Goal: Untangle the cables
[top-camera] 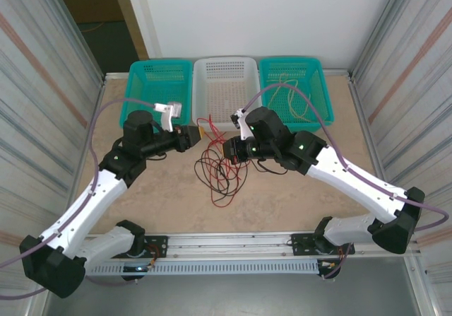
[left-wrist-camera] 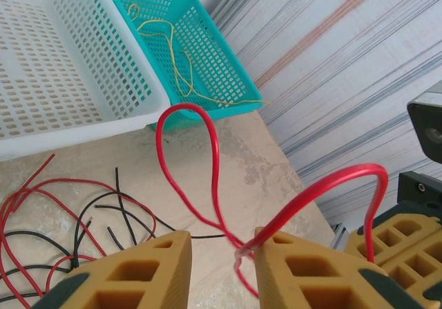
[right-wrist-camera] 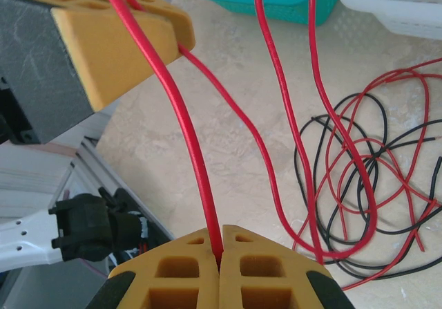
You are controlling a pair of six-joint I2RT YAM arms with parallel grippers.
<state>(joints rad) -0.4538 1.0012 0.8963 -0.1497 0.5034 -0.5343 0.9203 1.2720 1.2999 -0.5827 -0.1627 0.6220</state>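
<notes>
1. Right gripper [right-wrist-camera: 219, 243] is right up against its own wrist cam. Its jaws are pressed together, pinching a red wire [right-wrist-camera: 185, 126] that rises straight out from between the pads.
2. Same red wire arcs across to the left gripper [left-wrist-camera: 222, 245]. Those jaws stand apart, with the wire running through the gap and resting against one finger. Looks threaded rather than pinched to me.
3. Most of the cables [top-camera: 217, 173] sit as a loose heap of red and black loops on the table [top-camera: 282, 203], between the two grippers and just in front of the white basket [top-camera: 226, 62]. The lifted red strands trail down into that heap.
4. Some yellow wires [left-wrist-camera: 181, 70] lie in the teal basket [top-camera: 313, 75] on the right, well apart from the heap.
5. Handling guess: super light, thin and floppy. The wire does hold a soft curve of its own (see the loops standing up in the left wrist view), so it's a bit springy, not limp like string. The smooth insulation will probably slide through a loose grip, which is handy for running along a strand but annoying for holding one.
6. Where to grab: a free stretch or near an end, one strand at a time, away from crossings. Pinching at a crossing would likely drag the whole heap along.
7. Pulling fast could cinch the loops into a knot, so I'd go slow.
</notes>
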